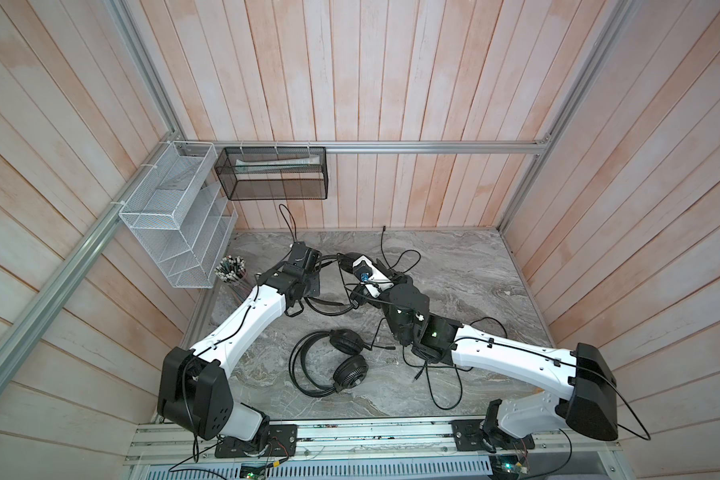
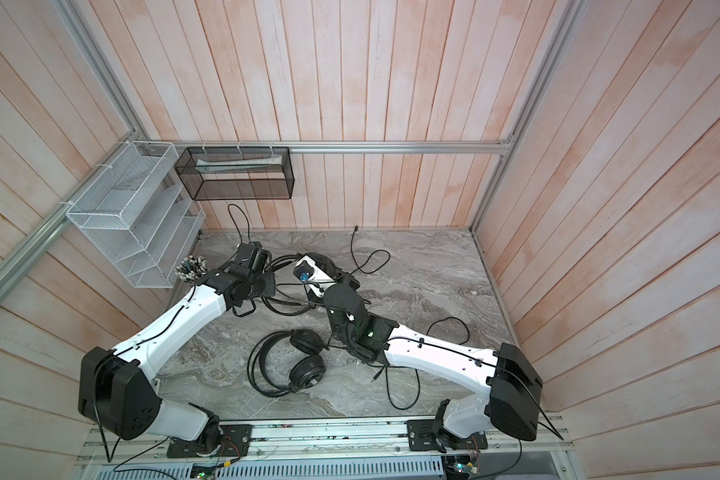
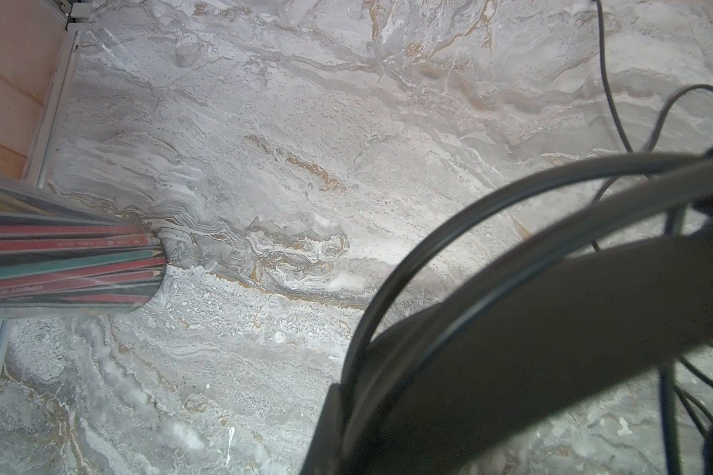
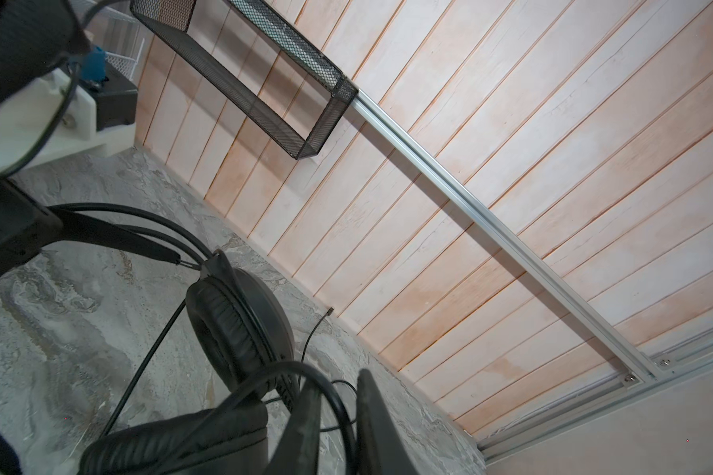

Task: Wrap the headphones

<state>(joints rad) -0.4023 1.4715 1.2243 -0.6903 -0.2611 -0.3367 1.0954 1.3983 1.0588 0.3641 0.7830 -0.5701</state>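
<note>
Rear black over-ear headset (image 4: 231, 325) held above grey marble tabletop (image 1: 474, 282), left gripper (image 1: 314, 262) clenched on its wire headband (image 4: 141, 230). Right gripper (image 4: 335, 390) jaws slightly parted, thin black cable (image 4: 289, 367) looped loosely between them. Likely mid-winding. Next: pinch cable further along, carry it round headset. Second identical headset (image 1: 337, 361) lies front-centre, cable loose.

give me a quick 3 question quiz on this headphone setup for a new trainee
1. Multiple choice: where is the free headset? A in the black mesh basket; B flat on the marble table, front centre; C in the white wire rack.
2. True or false: the left gripper is shut on the headband of the far headset.
3. Fill in: the clear cup at the table's left edge holds ____.
Key: 1 B; 2 true; 3 pencils.
</note>
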